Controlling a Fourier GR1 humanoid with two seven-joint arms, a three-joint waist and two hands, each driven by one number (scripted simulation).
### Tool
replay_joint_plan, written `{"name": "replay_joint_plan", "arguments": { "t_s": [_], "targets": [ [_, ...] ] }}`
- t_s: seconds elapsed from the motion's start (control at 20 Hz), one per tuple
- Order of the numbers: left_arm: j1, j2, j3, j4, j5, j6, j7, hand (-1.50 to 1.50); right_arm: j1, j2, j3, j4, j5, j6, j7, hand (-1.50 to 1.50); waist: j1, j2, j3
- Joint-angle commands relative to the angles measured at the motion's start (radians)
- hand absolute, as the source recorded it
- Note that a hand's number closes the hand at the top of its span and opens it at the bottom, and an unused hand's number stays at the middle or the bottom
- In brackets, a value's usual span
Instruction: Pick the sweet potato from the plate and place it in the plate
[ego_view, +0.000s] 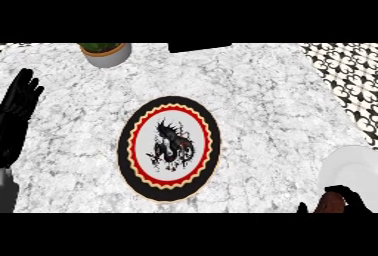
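From the head view, you see a white marbled counter (258, 100) with patterned black-and-white flooring (347, 75) beyond its right edge. Your left hand (18, 112) rests at the left edge, fingers straight and up. Your right hand (347, 197), bottom right, curls around the brownish sweet potato (330, 204) beside the white plate (354, 167). The dragon plate (169, 148) sits mid-counter; a potted plant (105, 52) stands at the far edge.

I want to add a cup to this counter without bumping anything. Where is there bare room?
Bare marble lies between the decorated plate and the white plate, and above the decorated plate, right of the plant pot. It is crowded at the lower right, where the right hand curls round the sweet potato. The left hand rests open at the left edge.
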Motion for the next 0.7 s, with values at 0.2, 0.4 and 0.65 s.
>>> {"name": "replay_joint_plan", "arguments": {
  "t_s": [0.2,0.4,0.65],
  "targets": [
    [-0.014,-0.007,-0.037,-0.037,0.011,-0.036,0.001,0.00,0.094,0.188,0.308,-0.364,0.283,-0.104,0.136,1.50,0.092,0.019,0.005],
    [-0.059,-0.017,-0.056,-0.028,0.007,-0.045,-0.009,0.00,0.089,0.190,0.504,-0.428,0.490,-0.042,0.299,1.50,0.133,0.038,0.007],
    [-0.098,-0.055,-0.103,-0.018,-0.018,-0.030,0.003,0.00,-0.065,0.192,0.698,-0.387,0.688,0.027,0.551,1.50,0.173,0.051,0.010]
  ]
}}
